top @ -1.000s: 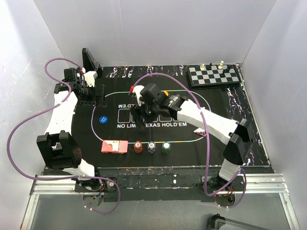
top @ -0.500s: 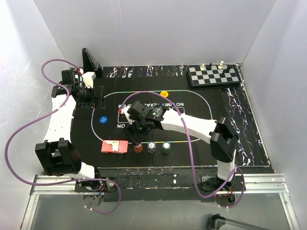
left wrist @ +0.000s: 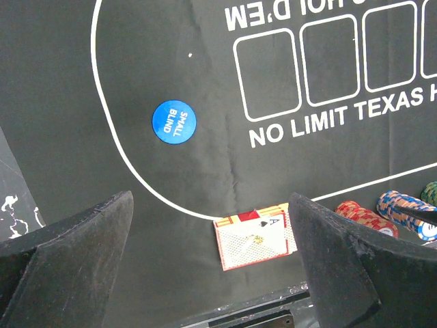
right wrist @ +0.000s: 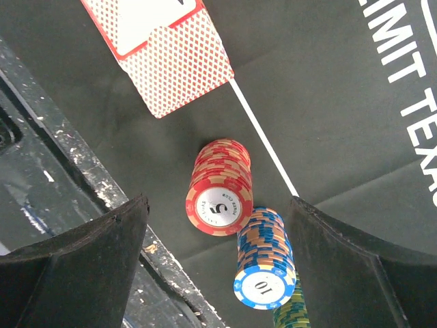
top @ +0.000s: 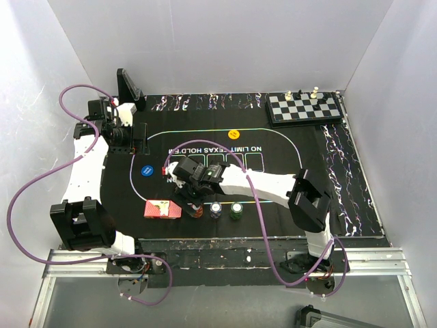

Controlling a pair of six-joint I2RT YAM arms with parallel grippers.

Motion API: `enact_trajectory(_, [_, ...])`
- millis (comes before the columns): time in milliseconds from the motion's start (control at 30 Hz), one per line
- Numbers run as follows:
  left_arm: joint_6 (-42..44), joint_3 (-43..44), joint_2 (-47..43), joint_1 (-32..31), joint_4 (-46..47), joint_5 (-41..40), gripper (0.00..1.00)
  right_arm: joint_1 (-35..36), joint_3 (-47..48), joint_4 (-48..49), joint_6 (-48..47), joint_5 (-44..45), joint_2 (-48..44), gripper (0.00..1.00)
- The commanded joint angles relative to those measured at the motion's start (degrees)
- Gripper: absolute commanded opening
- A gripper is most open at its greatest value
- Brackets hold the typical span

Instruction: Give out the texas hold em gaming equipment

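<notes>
Count: three chip stacks, one card pack (top: pixel 162 209), one blue disc (left wrist: pixel 173 121), one yellow disc (top: pixel 234 134).

Stacks stand upright in a left-to-right row at the near edge of the mat (top: pixel 314 147): red stack (right wrist: pixel 218 198), blue stack (right wrist: pixel 263 263), green stack (top: pixel 236 210).

Card pack lies flat just left of the red stack, long axis left-right. Blue disc sits at the mat's left, yellow disc at far centre.

Right gripper (right wrist: pixel 217 205) is over the red stack, jaws spread wide either side, touching nothing. Left gripper (left wrist: pixel 212 201) is at far left, jaws wide apart, empty.
</notes>
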Motion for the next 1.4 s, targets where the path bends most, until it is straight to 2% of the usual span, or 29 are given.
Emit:
enact_trajectory(0, [-0.4, -0.5, -2.2, 0.2, 0.0, -0.2, 0.98, 0.6, -1.0, 2.8, -1.4, 4.3, 0.7, 0.89])
enact_trajectory(733, [-0.4, 1.0, -2.1, 0.3, -0.8, -0.9, 0.98, 0.6, -3.4, 5.6, -1.6, 0.9, 3.7, 0.65])
enact_trajectory(1000, [0.0, 1.4, -1.7, 0.4, -1.5, -0.7, 0.98, 0.7, -2.8, 4.7, -1.6, 1.4, 2.3, 0.65])
enact_trajectory(1367, [0.4, 1.3, -2.3, 0.3, -1.9, -0.3, 0.98, 0.7, -3.1, 4.4, -1.6, 2.5, 0.6, 0.70])
